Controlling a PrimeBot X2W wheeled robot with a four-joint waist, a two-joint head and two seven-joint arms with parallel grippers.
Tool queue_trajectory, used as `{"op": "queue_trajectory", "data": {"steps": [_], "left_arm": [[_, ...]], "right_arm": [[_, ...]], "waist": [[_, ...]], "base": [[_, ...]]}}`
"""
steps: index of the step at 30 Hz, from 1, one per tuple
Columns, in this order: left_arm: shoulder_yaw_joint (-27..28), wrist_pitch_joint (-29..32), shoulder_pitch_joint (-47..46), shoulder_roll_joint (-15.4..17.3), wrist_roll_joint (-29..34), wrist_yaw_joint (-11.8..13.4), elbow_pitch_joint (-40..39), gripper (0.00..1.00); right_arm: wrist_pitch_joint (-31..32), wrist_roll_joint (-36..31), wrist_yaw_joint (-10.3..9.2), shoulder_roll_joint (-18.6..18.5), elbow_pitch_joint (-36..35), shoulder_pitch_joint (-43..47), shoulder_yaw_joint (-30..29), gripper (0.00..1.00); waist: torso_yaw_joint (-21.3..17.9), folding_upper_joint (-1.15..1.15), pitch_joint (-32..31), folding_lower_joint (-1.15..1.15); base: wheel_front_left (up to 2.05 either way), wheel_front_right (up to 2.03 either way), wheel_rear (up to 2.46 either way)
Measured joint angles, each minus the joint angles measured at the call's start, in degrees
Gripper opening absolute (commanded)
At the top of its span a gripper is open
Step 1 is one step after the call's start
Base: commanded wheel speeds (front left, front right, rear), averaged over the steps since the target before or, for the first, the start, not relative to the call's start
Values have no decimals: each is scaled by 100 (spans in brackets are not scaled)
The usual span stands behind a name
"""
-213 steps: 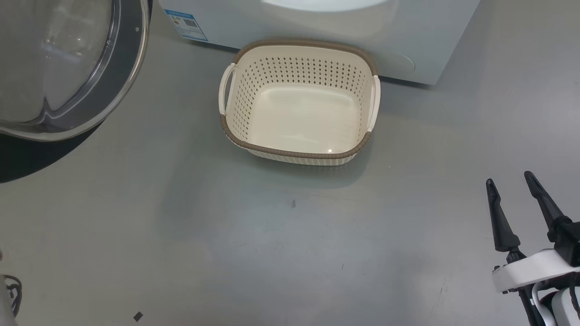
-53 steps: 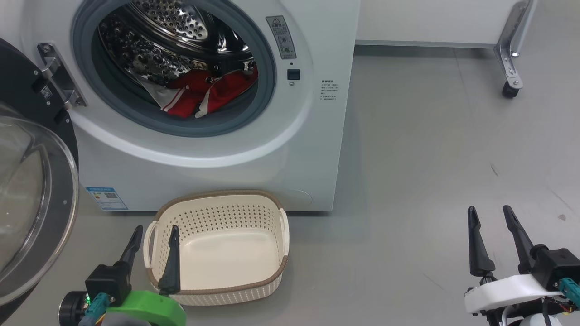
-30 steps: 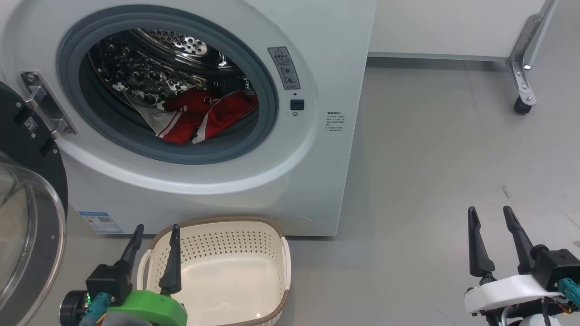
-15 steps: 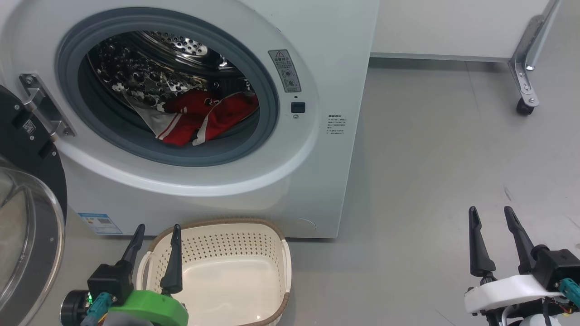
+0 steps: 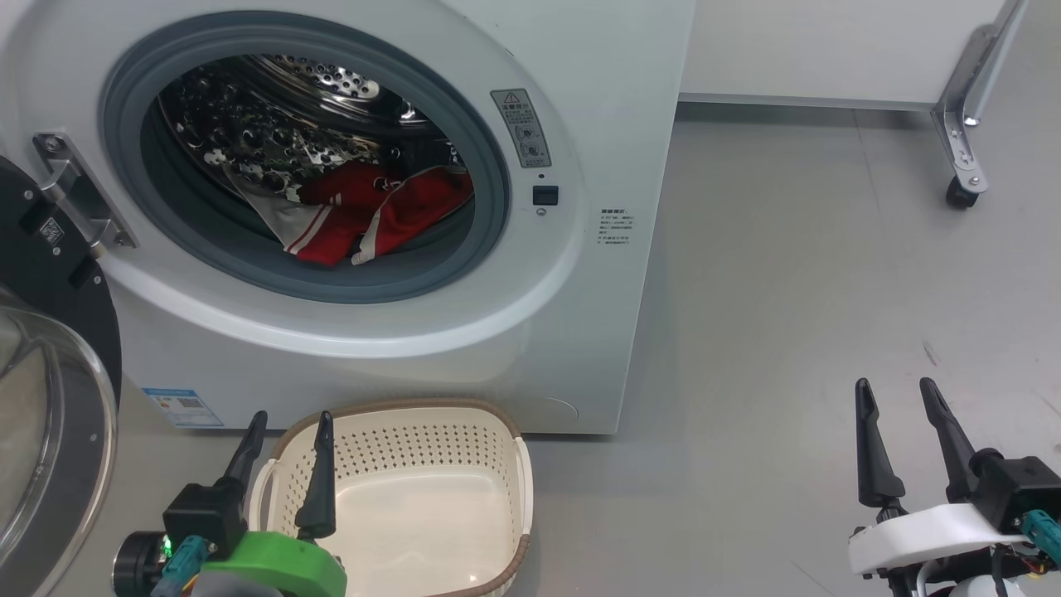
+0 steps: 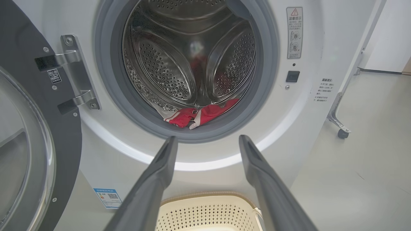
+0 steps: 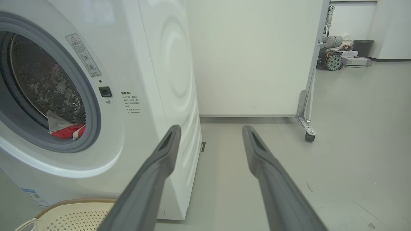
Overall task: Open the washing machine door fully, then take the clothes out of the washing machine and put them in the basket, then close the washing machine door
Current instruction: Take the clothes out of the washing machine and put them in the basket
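The white washing machine (image 5: 580, 332) (image 6: 308, 134) (image 7: 160, 96) stands ahead with its round door (image 5: 50, 414) (image 6: 29, 144) swung open to the left. Red clothes (image 5: 373, 211) (image 6: 199, 115) (image 7: 67, 131) lie at the bottom of the steel drum. The cream basket (image 5: 398, 448) (image 6: 208, 205) (image 7: 70, 208) sits on the floor in front of the machine, with nothing in it. My left gripper (image 5: 290, 423) (image 6: 207, 141) is open beside the basket's left rim. My right gripper (image 5: 895, 390) (image 7: 210, 130) is open over the bare floor at the lower right.
A metal frame leg on a caster (image 5: 961, 191) (image 7: 308, 136) stands on the grey floor (image 5: 787, 290) right of the machine, beneath a white panel (image 7: 250, 57). Equipment and a black bin (image 7: 362, 48) sit far back right.
The head camera has tilted up since the oldest frame, from the basket to the drum. Over the last second almost nothing moves; both grippers stay open in place.
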Motion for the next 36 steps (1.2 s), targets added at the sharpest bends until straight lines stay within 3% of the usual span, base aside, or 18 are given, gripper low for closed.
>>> {"op": "queue_trajectory", "data": {"steps": [23, 36], "left_arm": [[84, 165, -72, 26, 8, 122, -19, 100], [426, 905, -1396, 346, -4, 298, 41, 100]], "right_arm": [[0, -100, 104, -14, -76, -2, 120, 100], [0, -147, 208, -20, -380, -227, 333, 100]], "waist": [[-194, 0, 497, 0], [-538, 0, 1360, 0]], "base": [[0, 0, 0], [0, 0, 0]]}}
